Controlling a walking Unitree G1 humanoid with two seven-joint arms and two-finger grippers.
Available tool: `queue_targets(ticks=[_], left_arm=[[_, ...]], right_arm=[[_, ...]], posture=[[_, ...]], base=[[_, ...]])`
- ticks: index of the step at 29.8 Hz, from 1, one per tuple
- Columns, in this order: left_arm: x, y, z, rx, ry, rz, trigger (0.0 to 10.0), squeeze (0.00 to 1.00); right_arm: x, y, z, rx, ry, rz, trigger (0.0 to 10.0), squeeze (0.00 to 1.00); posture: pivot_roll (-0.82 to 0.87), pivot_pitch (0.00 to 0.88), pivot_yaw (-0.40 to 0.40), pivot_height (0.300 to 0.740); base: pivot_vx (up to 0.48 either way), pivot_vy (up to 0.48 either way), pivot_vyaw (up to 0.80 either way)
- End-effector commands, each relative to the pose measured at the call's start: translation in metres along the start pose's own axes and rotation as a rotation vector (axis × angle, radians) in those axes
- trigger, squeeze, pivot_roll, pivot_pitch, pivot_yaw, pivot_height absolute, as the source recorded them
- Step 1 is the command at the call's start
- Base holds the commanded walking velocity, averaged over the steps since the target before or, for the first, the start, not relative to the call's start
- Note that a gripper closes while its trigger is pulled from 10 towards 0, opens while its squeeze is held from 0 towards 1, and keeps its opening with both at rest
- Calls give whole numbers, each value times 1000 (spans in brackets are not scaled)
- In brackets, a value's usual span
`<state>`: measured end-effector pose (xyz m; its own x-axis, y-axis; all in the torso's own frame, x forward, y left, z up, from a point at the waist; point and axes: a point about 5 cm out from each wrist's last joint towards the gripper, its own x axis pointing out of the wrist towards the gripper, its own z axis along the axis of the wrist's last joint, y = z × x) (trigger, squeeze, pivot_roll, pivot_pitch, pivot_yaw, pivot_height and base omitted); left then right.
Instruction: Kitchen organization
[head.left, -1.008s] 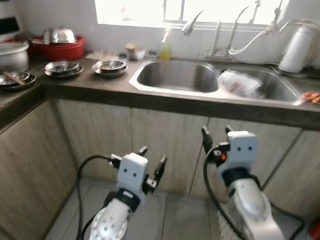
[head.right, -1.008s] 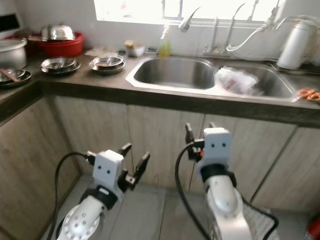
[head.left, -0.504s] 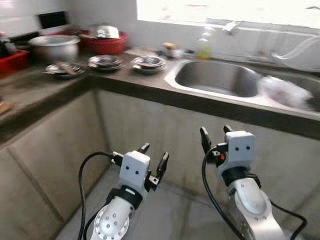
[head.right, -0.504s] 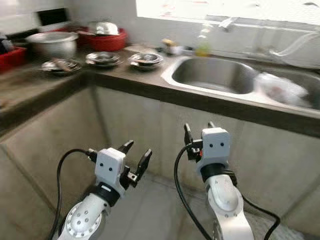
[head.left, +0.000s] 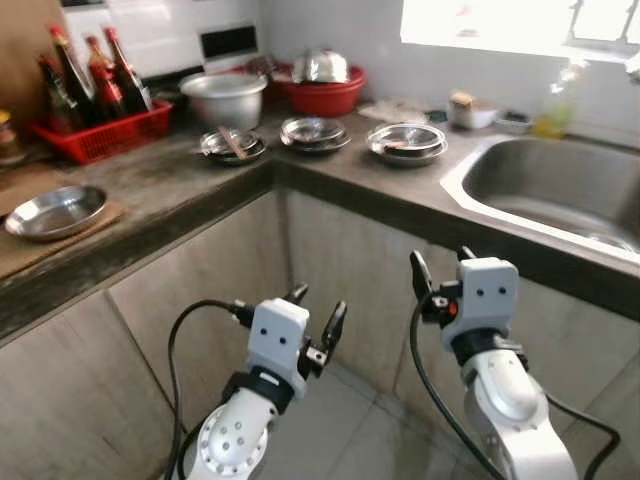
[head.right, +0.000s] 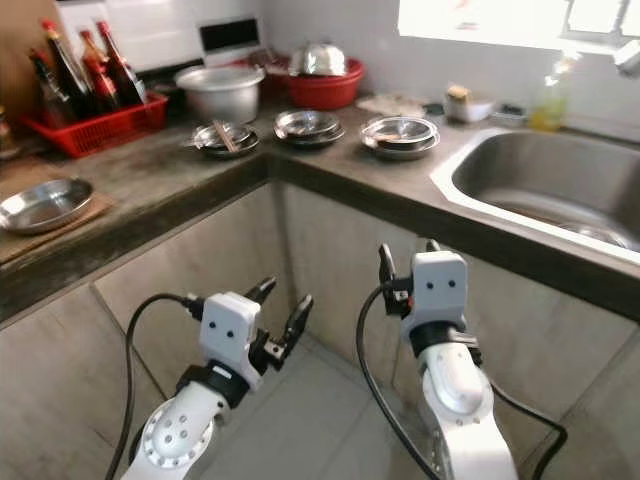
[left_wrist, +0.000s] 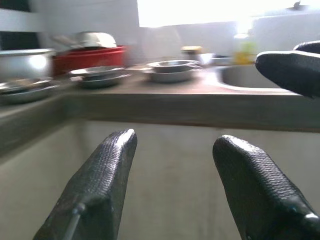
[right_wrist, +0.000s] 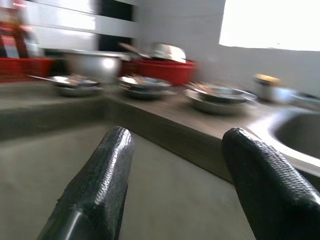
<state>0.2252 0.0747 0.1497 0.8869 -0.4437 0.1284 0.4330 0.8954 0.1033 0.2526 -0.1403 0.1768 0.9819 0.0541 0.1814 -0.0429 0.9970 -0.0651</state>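
Corner countertop (head.left: 180, 190) bearing steel dishes (head.left: 405, 142) beside the sink (head.left: 560, 190). In front of its edge, the left gripper (head.left: 315, 315) and right gripper (head.left: 440, 268) hover, fingers spread, empty.

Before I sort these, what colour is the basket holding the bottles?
Red; the basket shows best in the left eye view.

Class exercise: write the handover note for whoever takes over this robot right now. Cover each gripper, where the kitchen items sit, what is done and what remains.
Left gripper: open, holding nothing, held in front of the counter edge.
Right gripper: open, holding nothing, in front of the counter edge.
Items: three stacks of steel dishes on the corner counter; one steel plate further left; red basket of bottles; steel pot; red basin at the back; sink on the right.
Done: no sign yet of anything handled.
Left: the organizing itself.
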Motion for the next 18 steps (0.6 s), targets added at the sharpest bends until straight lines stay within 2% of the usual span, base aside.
queue_targets(ticks=[1, 18], left_arm=[[-2, 5, -2, 21, 10, 24, 10000, 0], [-2, 7, -1, 24, 11, 35, 10000, 0]], right_arm=[[2, 7, 5, 11, -23, 26, 10000, 0], [7, 9, 7, 4, -31, 34, 10000, 0]], posture=[[30, 0, -42, 740], [39, 0, -48, 740]], base=[[352, 0, 800], [353, 0, 800]])
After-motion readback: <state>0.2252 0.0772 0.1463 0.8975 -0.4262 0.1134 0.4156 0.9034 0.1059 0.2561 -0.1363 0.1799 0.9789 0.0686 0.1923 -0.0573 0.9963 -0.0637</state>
